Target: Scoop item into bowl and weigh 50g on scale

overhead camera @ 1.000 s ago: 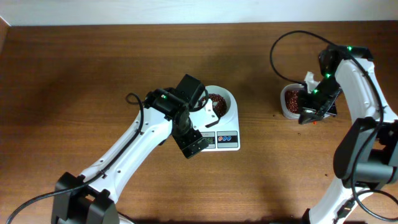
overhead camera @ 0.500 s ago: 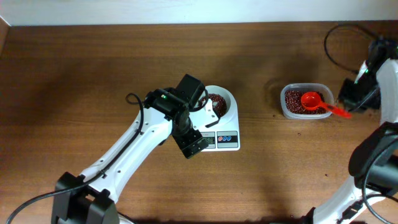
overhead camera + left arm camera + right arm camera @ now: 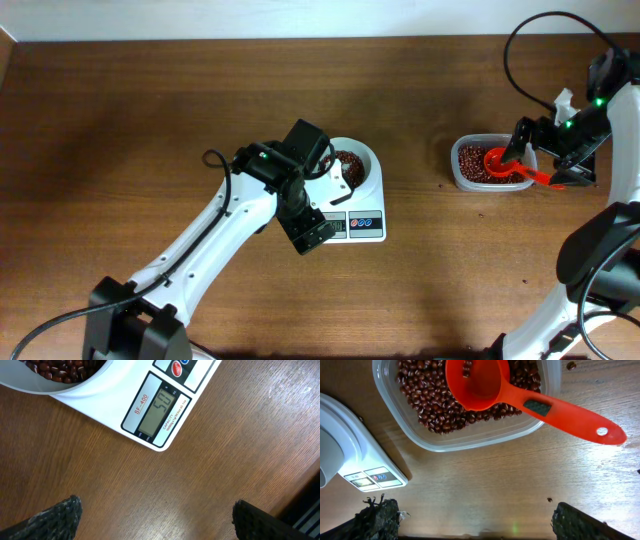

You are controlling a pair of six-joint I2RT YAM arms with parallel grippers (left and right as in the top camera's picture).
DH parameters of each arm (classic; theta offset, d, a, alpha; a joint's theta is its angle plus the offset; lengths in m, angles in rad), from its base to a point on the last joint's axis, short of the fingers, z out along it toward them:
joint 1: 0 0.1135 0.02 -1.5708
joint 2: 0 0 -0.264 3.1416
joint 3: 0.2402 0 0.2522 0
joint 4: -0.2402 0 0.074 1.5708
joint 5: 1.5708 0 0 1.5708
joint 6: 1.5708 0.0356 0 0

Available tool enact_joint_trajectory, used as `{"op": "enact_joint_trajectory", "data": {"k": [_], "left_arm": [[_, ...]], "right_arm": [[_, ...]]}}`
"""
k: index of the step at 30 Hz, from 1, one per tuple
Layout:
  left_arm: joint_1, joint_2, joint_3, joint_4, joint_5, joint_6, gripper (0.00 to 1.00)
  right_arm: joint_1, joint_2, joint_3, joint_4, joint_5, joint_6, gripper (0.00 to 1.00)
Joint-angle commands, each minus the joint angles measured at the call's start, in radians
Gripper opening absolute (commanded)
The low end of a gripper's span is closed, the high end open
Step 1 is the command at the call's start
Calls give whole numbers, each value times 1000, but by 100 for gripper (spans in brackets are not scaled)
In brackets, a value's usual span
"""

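Left gripper (image 3: pixel 155 522) hangs spread wide and empty, just on the front-edge side of the scale (image 3: pixel 125 400). Beans (image 3: pixel 349 165) sit in the bowl (image 3: pixel 372 165) on that scale, mid-table, and the display (image 3: pixel 159 411) seems to read 50, so the target looks met! By the right edge, the right gripper (image 3: pixel 480 522) is spread and empty too. It's nearer the scoop (image 3: pixel 520 400), whose handle points toward that edge from the tub (image 3: pixel 470 442).

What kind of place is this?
Likely a robotics lab bench, not a kitchen: two robot arms over a wooden table with a digital scale, a white bowl and a tub of beans.
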Motion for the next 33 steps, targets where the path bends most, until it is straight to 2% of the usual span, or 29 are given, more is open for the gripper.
{"op": "enact_joint_trajectory", "data": {"k": [1, 17, 28, 33], "left_arm": [[6, 7, -6, -1, -3, 9, 99], [6, 7, -6, -1, -3, 9, 99], [6, 7, -6, -1, -3, 9, 99], [6, 7, -6, -1, -3, 9, 99]], "right_arm": [[5, -11, 14, 1, -16, -7, 99], [6, -51, 14, 5, -12, -7, 99], [6, -629, 14, 4, -12, -7, 99], [7, -794, 14, 3, -12, -7, 99]]}}
